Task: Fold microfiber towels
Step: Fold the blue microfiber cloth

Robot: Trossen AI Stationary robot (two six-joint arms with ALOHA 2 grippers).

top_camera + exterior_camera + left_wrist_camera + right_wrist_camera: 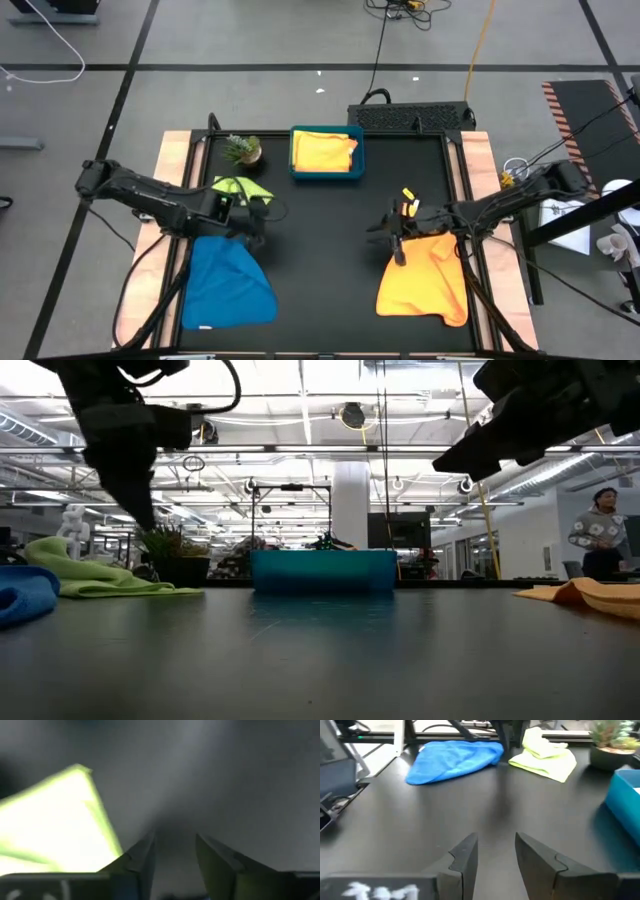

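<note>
While both hands hover narrowly parted and empty, left hand (262, 215) should drop onto the blue towel's (228, 284) corner, pinching cleanly.

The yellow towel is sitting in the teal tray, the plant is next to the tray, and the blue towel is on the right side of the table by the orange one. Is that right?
Almost. The blue towel is on the left side, below the lime green towel, not by the orange towel, which lies alone on the right. The high view shows this. The yellow towel does sit in the teal tray, with the plant beside it.
</note>
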